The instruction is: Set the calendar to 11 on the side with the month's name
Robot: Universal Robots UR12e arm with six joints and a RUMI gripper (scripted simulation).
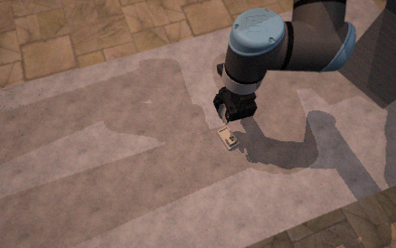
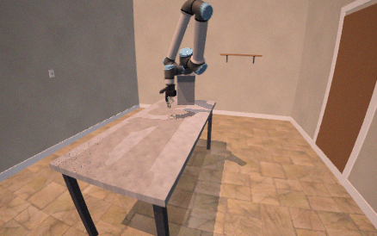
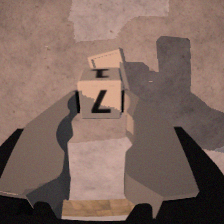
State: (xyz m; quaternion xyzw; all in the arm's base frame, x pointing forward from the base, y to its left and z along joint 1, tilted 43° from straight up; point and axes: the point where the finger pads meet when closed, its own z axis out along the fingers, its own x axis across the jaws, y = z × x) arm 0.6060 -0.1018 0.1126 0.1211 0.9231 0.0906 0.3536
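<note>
Tiled floor (image 2: 267,172), seemingly beige walls (image 2: 241,30)

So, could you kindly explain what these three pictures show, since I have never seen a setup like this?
It is one robot arm with blue joint caps, mounted at the far end of a long grey table in a tiled room. One picture looks down from above, one views the whole room from outside, and one is taken from a camera at the arm's wrist, looking out between the fingers. At the arm's tip is a black two-fingered pincer. It is shut on a small tan cube with dark digits on its faces, lifted above the table. On the table below lies the small tan calendar tray.
</note>
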